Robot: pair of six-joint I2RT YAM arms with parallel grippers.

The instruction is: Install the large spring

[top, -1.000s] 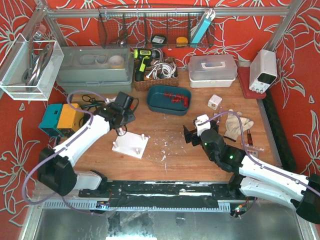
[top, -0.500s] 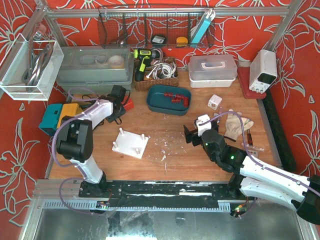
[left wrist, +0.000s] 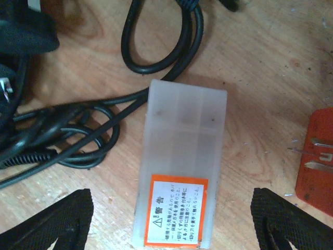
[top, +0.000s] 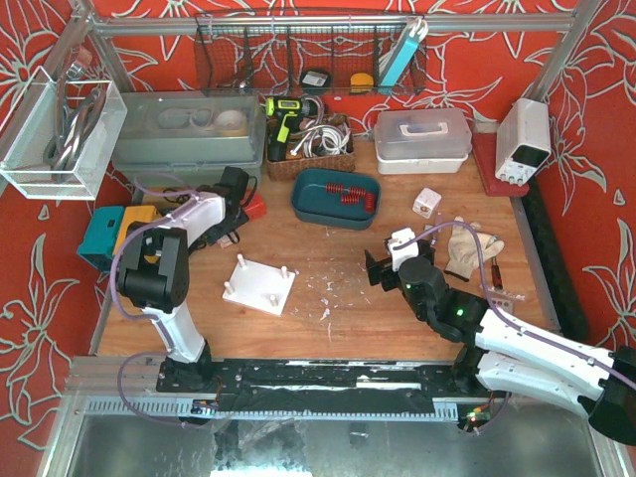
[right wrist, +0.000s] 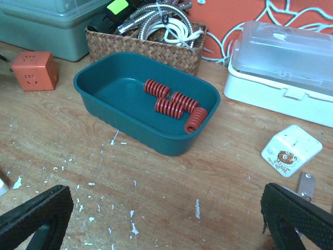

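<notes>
Several red springs (right wrist: 174,103) lie in a teal tray (right wrist: 99,101) on the wooden table; they also show in the top view (top: 349,194). A white base plate with upright pegs (top: 260,285) lies left of centre. My right gripper (right wrist: 166,224) is open and empty, high over bare wood in front of the tray (top: 333,211); in the top view it (top: 378,268) is right of the plate. My left gripper (left wrist: 171,229) is open and empty over a translucent white box with an orange warning label (left wrist: 179,166), at the back left (top: 233,204).
Black cables (left wrist: 78,130) and an orange cube (left wrist: 318,156) lie beside the left gripper. A wicker basket (right wrist: 145,47), a white lidded box (right wrist: 286,57) and a small white cube (right wrist: 290,148) stand around the tray. A glove (top: 469,248) lies at the right.
My left arm has drawn back from over the white plate to the back left and folded up. The right arm has not moved.
</notes>
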